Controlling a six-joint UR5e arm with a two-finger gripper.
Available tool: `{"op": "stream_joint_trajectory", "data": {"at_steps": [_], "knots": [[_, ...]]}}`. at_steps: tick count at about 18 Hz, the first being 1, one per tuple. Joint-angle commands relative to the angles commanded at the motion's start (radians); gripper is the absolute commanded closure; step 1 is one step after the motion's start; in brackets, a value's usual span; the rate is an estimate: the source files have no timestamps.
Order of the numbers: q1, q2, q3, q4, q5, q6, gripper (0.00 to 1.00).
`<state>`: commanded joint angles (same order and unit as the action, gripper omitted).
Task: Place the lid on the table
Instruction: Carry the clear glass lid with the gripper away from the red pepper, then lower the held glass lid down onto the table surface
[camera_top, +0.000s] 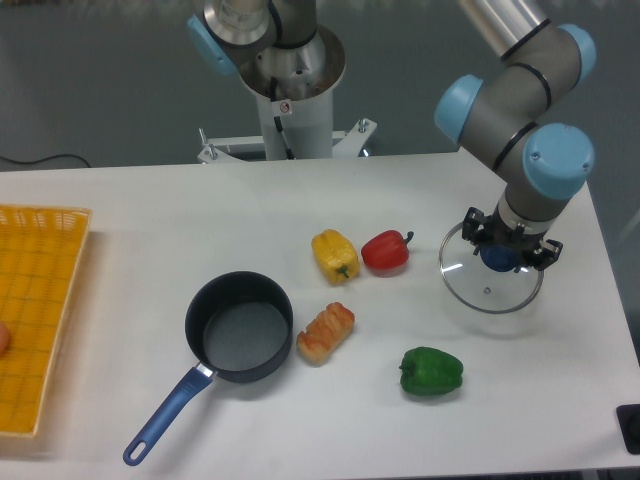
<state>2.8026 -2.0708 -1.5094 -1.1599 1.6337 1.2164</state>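
The round glass lid (478, 290) with a thin metal rim hangs over the white table (200, 215) at the right side. Its dark blue knob (500, 258) sits between the black fingers (473, 229) of my gripper (506, 250), which comes down from above. The jaws flank the knob closely and look closed on it. The lid's rim hangs clear of the tabletop.
A dark blue saucepan (240, 328) with a blue handle stands at front centre. A bread roll (326, 332), a yellow pepper (335, 255), a red pepper (386, 251) and a green pepper (431, 371) lie around it. A yellow grid tray (35, 300) is at the left edge.
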Motion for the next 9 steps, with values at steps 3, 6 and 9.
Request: {"op": "stream_joint_trajectory", "data": {"at_steps": [3,6,9], "knots": [[0.0,-0.012,-0.003,0.029,0.0,-0.002,0.43],[-0.002,-0.031,-0.006,0.058,0.0,-0.002,0.43],[-0.003,-0.043,-0.011,0.068,0.002,-0.003,0.43]]}}
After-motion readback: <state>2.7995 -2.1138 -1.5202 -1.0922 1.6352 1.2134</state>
